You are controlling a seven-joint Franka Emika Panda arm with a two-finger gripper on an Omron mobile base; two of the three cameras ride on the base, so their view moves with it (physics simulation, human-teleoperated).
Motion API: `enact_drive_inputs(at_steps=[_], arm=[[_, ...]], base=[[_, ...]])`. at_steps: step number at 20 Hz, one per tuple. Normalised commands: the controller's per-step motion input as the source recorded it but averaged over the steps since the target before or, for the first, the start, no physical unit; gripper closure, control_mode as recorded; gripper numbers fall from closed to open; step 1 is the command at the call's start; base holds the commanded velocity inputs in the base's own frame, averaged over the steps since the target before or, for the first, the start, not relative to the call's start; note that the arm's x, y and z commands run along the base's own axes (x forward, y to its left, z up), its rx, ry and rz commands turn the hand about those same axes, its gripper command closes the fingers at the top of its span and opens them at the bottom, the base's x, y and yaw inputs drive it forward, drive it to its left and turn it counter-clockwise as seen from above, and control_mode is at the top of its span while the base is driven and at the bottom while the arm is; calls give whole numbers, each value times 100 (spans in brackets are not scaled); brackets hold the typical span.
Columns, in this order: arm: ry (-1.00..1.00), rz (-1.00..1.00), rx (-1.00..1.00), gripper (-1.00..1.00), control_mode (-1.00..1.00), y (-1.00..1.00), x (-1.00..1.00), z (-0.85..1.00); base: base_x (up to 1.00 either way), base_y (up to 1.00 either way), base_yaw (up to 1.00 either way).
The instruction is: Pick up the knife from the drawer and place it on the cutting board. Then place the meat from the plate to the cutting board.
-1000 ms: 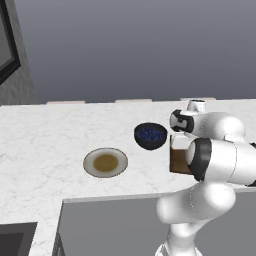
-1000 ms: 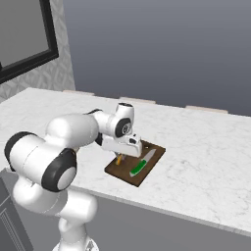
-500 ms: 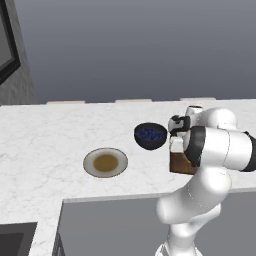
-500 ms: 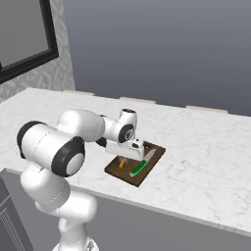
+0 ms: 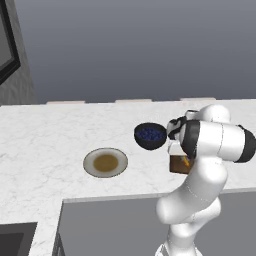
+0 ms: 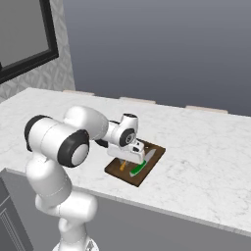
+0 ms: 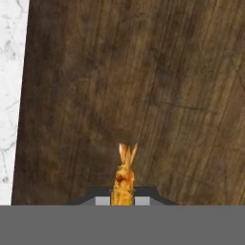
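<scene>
I have the tool [image 7: 123, 200] clamped tight on the meat [image 7: 124, 174], which stands up between the finger tips at the bottom centre of the hand view, over the dark wood of the cutting board [image 7: 143, 86]. In the right base view the board [image 6: 156, 151] sits at mid-frame on the white marble worktop [image 6: 206, 147], with the tool [image 6: 124, 165] low over its near left part and the knife [image 6: 138, 168] lying on it just right of that, green handle toward me. In the left base view the plate [image 5: 105, 162] lies left of centre, with brownish-yellow sauce in it, and a dark bowl [image 5: 150, 135] stands to its upper right, beside my arm.
</scene>
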Motion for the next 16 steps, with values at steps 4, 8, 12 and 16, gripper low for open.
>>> enact_drive_inputs(at_steps=[4,8,12,16], arm=[[0,-3,0,-100,-100,0,1,-5],[0,-2,0,-100,-100,0,0,0],[0,0,0,-100,-100,0,-6,14],[-8,0,0,-100,-100,0,-54,67]], base=[[0,0,0],[0,0,0],[0,0,0],[0,0,0]])
